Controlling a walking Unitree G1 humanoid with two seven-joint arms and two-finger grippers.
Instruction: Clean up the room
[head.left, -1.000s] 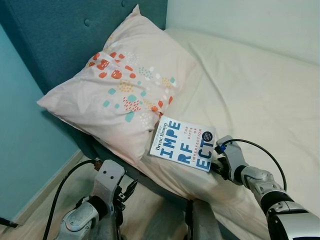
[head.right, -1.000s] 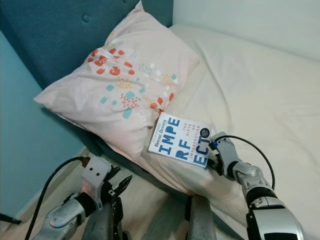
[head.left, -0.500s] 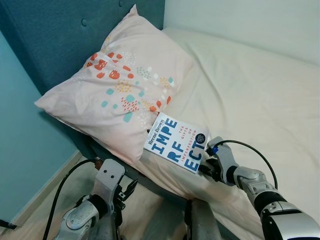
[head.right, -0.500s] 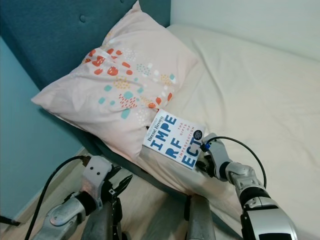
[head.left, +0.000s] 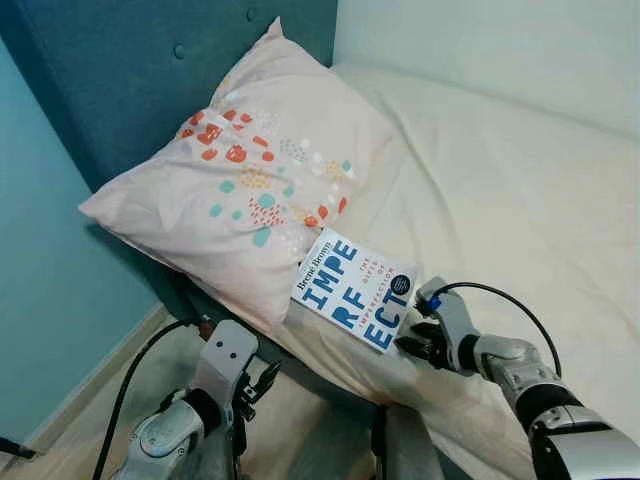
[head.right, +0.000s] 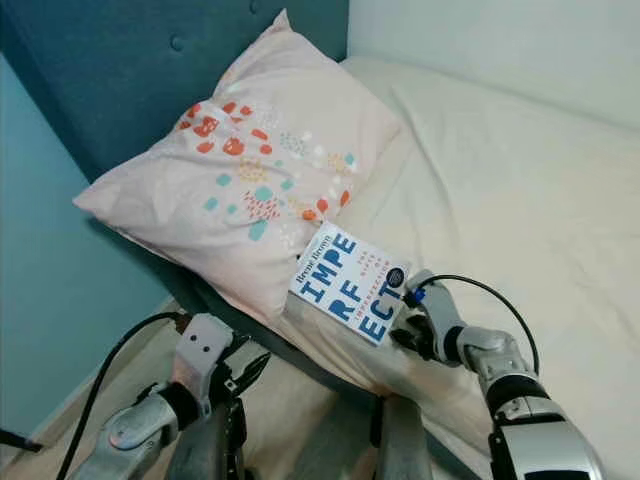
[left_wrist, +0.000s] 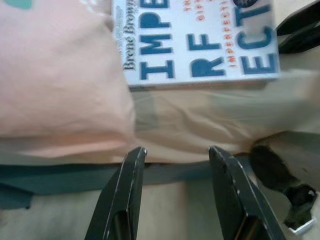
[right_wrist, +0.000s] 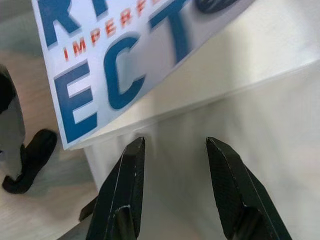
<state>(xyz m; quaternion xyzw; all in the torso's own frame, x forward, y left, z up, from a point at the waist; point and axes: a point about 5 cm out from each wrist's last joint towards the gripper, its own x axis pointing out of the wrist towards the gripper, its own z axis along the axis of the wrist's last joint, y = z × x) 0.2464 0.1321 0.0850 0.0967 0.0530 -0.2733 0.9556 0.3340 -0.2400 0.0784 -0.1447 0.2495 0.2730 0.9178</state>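
A white book (head.left: 355, 290) with big blue letters lies on the cream bed sheet (head.left: 500, 200), its far corner against the patterned pillow (head.left: 250, 190). My right gripper (head.left: 412, 342) is at the book's near right corner, by the bed's edge. In the right wrist view its fingers (right_wrist: 125, 190) stand open just short of the book's corner (right_wrist: 115, 65), with only sheet between them. My left gripper (left_wrist: 177, 150) hangs low beside the bed, open and holding nothing, and looks down at the book (left_wrist: 200, 40) and the mattress edge.
A teal padded headboard (head.left: 120, 70) stands behind the pillow, with a teal wall (head.left: 40, 300) to the left. Wooden floor (head.left: 80, 410) runs beside the bed. The dark bed frame (left_wrist: 60, 175) lies under the mattress edge.
The book has turned a little and slid closer to the pillow. My right gripper moved only slightly and is still by the book's near right corner. The camera shifted slightly.
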